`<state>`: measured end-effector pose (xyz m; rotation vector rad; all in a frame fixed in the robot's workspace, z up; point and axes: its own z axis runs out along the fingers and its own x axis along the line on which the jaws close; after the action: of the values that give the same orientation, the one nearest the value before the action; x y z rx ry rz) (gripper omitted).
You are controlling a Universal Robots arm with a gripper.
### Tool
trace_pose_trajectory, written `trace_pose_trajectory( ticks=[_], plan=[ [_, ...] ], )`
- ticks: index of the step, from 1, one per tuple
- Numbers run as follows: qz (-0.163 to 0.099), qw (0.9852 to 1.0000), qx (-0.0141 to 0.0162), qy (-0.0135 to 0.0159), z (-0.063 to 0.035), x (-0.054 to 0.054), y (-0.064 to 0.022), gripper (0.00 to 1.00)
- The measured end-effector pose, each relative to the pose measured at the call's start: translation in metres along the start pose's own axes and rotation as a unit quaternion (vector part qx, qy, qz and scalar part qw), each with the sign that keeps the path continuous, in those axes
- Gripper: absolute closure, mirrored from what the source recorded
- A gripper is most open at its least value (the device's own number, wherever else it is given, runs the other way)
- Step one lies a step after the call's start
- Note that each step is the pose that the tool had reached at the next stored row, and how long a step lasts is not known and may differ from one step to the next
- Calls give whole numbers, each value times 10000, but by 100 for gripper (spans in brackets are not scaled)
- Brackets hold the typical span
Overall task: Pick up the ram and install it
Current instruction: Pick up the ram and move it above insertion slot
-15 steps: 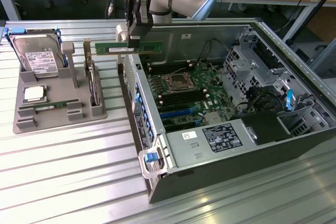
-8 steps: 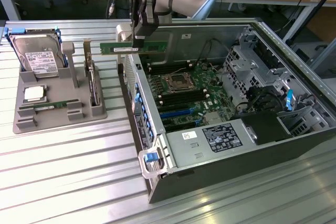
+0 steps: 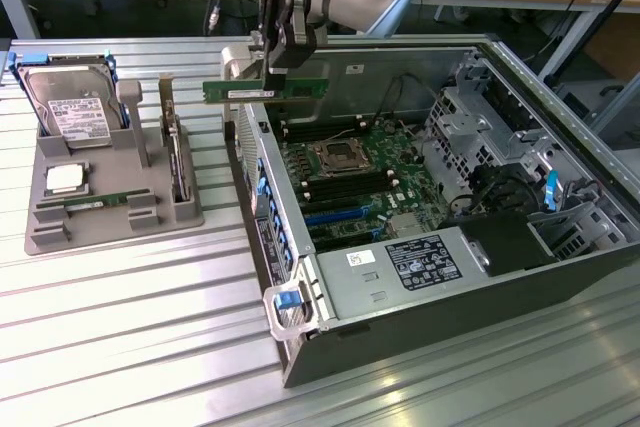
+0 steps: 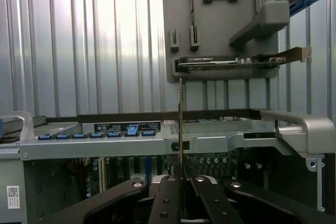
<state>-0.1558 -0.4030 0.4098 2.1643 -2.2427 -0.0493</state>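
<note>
Nearest the wrist camera, the black metal fingers of the gripper (image 4: 181, 182) are seen clamped together on the ram (image 4: 180, 129), a long, thin green circuit-board stick, viewed edge-on as a narrow upright line.

In the exterior view, the gripper (image 3: 275, 59) is seen hanging from the grey robot arm, and the ram (image 3: 300, 87) is held level by the middle of its upper long edge. Its black chips and pale label are turned towards the camera. It is held in the air above the exterior view's left wall of the open grey metal computer case (image 3: 560, 277), between the two handles at the ends of that wall. It is not yet seated in the green motherboard (image 3: 350, 172) below.

A grey plastic parts tray (image 3: 110, 222) is set on the ribbed aluminium table (image 3: 130, 347), just beside the case on the exterior view's left.

The ram is judged light, stiff and fragile. A grip on the bare upper edge seems best, with the lower contact edge left free.
</note>
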Motion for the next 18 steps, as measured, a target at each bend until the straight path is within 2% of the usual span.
trace_pose_trajectory(
  ticks=[7,18],
  plan=[
    [0,10000,0,0,-2,-4,-116,87],
    [0,10000,0,0,-4,-8,-225,87]
  ],
)
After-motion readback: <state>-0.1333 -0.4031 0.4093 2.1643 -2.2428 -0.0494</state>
